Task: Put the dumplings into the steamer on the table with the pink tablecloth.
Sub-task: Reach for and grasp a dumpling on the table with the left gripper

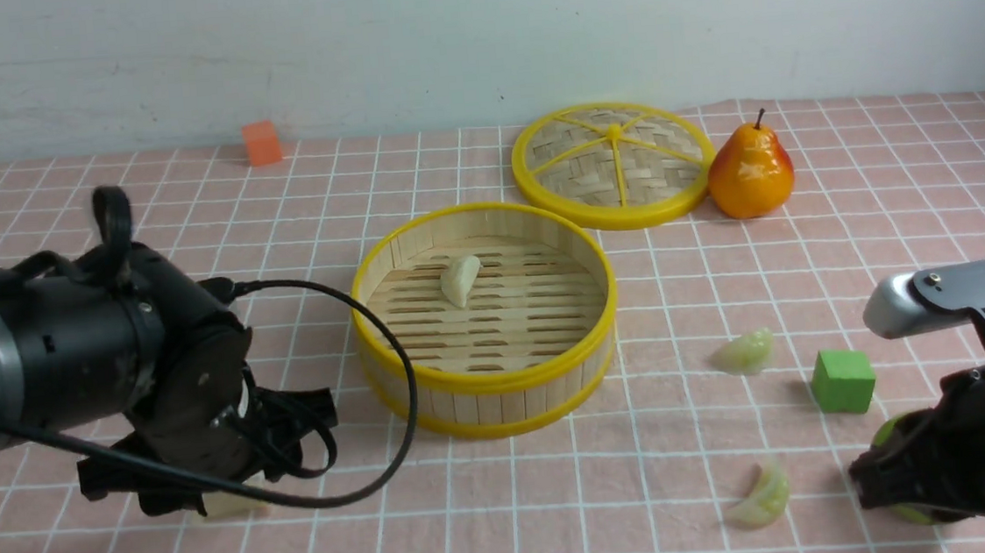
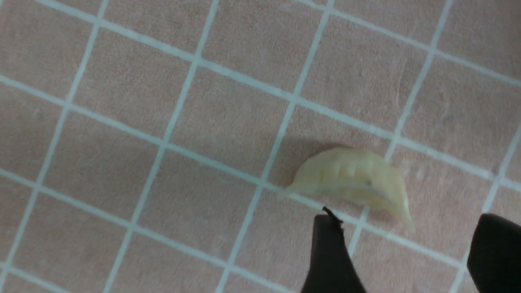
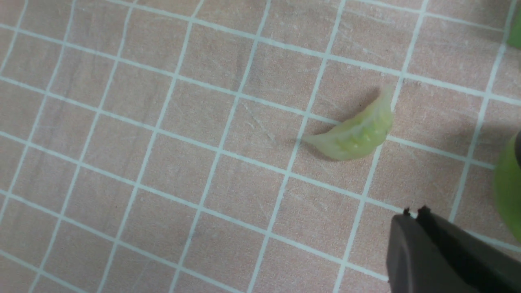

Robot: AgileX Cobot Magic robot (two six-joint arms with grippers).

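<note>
The steamer (image 1: 490, 382) stands mid-table on the pink tablecloth (image 1: 650, 493) with one cream dumpling (image 1: 461, 280) on its slats. A second cream dumpling (image 2: 354, 179) lies on the cloth just past the tips of my left gripper (image 2: 408, 238), which is open and holds nothing. In the front view that dumpling (image 1: 234, 506) peeks out under the left arm. Two pale green dumplings (image 1: 745, 352) (image 1: 762, 496) lie to the right of the steamer. My right gripper (image 3: 413, 211) is shut and empty, a short way from the nearer green dumpling (image 3: 354, 136).
The woven lid (image 1: 611, 164) and a pear (image 1: 750, 170) sit behind the steamer on the right. An orange cube (image 1: 261, 143) is at the back left and a green cube (image 1: 843, 381) lies near the right arm. The left arm's cable (image 1: 403, 363) loops beside the steamer.
</note>
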